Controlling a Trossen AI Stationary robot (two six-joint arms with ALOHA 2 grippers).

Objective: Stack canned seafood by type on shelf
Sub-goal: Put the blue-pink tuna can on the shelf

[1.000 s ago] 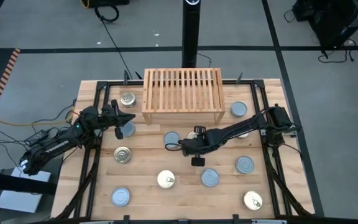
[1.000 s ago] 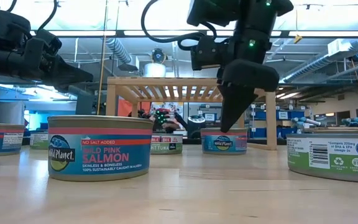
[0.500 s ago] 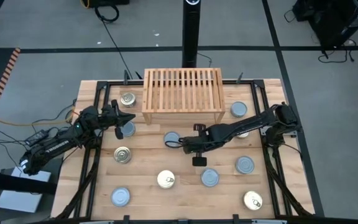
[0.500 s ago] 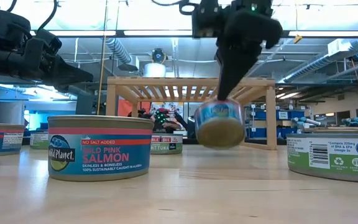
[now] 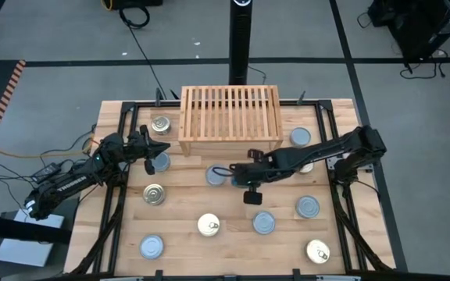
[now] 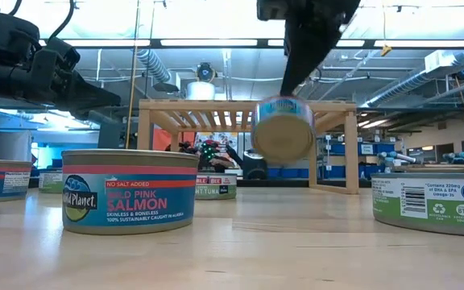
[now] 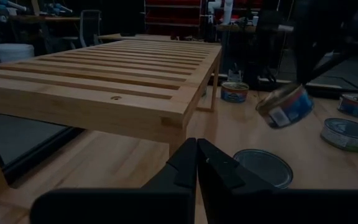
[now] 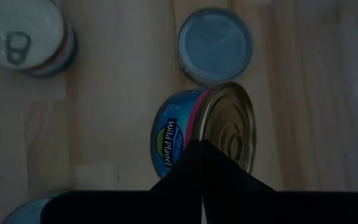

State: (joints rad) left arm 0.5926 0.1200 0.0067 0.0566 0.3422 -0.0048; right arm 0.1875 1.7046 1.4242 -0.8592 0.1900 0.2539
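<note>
My right gripper (image 5: 231, 176) hangs above the table's middle, in front of the light-wood shelf (image 5: 230, 119), shut on a blue-labelled tin (image 6: 283, 129) with a pink band. That tin is in the air, tipped on its side. My left gripper (image 5: 162, 148) waits shut and level at the shelf's left end, above a silver-lidded tin (image 5: 160, 161), and holds nothing. Several other tins stand on their bases on the table, such as a gold-lidded tin (image 5: 208, 225) and a silver-lidded tin (image 5: 264, 223). The slatted top of the shelf (image 7: 104, 74) carries nothing. My right gripper pinches the tin's rim (image 8: 199, 138), where the gold ringed end meets the labelled wall, between its two fingers. The fingers (image 6: 304, 56) slant down from above. The tin hangs below them, clear of the table and tilted, its gold end (image 6: 280, 138) turned toward the near edge.
A pink-salmon tin (image 6: 130, 191) stands close to the low camera. More tins stand at the shelf's left end (image 5: 161, 124) and right end (image 5: 300, 138), and along the near side (image 5: 151, 247) (image 5: 317, 250). Black frame rails (image 5: 123, 179) run along both table sides.
My right gripper has risen from the table with the tin. The tin, which stood flat on the wood, now hangs clear of it at about the height of the shelf's top and has tipped, so that its gold end faces the near edge.
</note>
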